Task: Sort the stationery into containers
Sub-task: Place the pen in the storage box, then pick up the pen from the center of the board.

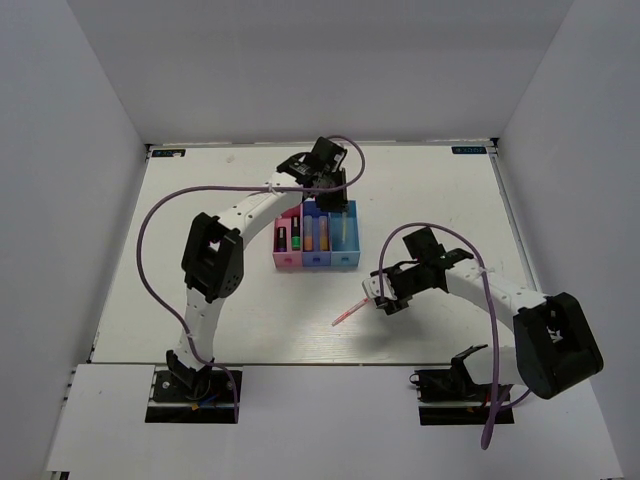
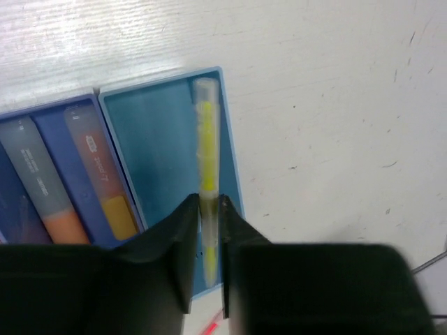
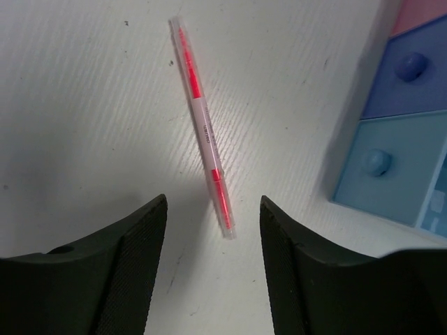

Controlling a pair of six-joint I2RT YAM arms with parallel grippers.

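Note:
The three joined bins stand mid-table: pink [image 1: 288, 260], blue-violet [image 1: 316, 259], cyan [image 1: 344, 258]. My left gripper [image 2: 207, 202] is opening on the thin pale-yellow stick [image 2: 206, 132], letting it go into the cyan bin [image 2: 154, 153], along its right wall. Two orange-and-white highlighters [image 2: 101, 174] lie in the blue-violet bin [image 2: 50, 125]. Two dark markers [image 1: 283, 238] lie in the pink bin. The thin pink pen [image 3: 202, 125] lies on the table. My right gripper [image 3: 213, 202] is open just above the pen's near end, one finger on each side, not touching it.
The bins' near ends show at the right edge of the right wrist view [image 3: 391, 167]. White walls enclose the table on three sides. The left arm [image 1: 215, 255] arches over the table left of the bins.

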